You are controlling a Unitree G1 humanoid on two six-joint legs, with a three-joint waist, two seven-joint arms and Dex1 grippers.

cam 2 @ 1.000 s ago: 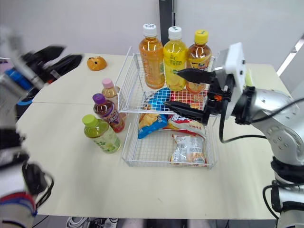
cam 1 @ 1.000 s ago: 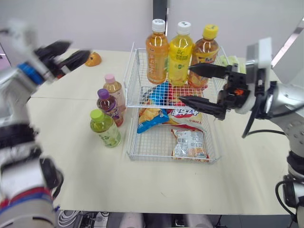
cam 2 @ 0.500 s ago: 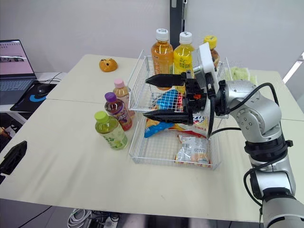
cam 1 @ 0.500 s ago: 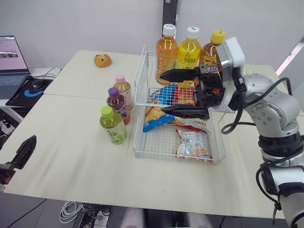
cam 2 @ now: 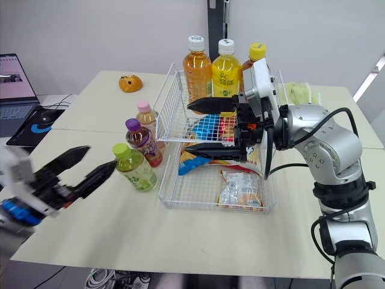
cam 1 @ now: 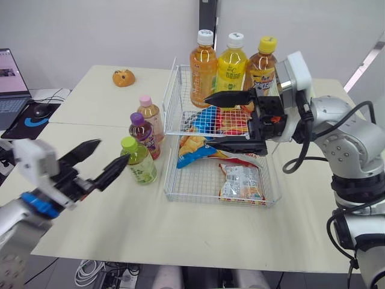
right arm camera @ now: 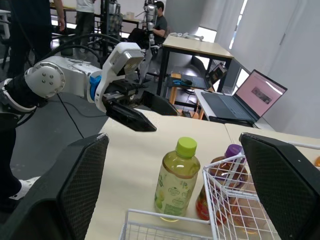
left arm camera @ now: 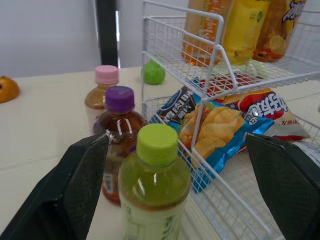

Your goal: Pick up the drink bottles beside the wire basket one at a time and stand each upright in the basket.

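Three bottles stand on the table left of the wire basket (cam 1: 214, 201): a green-capped one (cam 1: 138, 161), a purple-capped one (cam 1: 143, 133) and a pink-capped one (cam 1: 150, 114). Three more, orange (cam 1: 203, 63), yellow (cam 1: 231, 62) and amber (cam 1: 261, 60), stand upright at the basket's back. My left gripper (cam 1: 113, 152) is open just left of the green-capped bottle (left arm camera: 155, 190), which sits apart from its fingers (left arm camera: 70, 195). My right gripper (cam 1: 208, 121) hangs open over the basket, pointing left. It holds nothing.
Snack bags (cam 1: 240, 183) lie in the basket. An orange bun-shaped toy (cam 1: 123, 77) sits at the table's far left. A laptop (cam 1: 12, 63) and a mouse (cam 1: 39, 110) are on a side desk at the left. People (right arm camera: 159, 20) stand far back in the right wrist view.
My left arm has come down from higher up and now reaches toward the green-capped bottle. The right gripper stays open over the basket. The camera has shifted.
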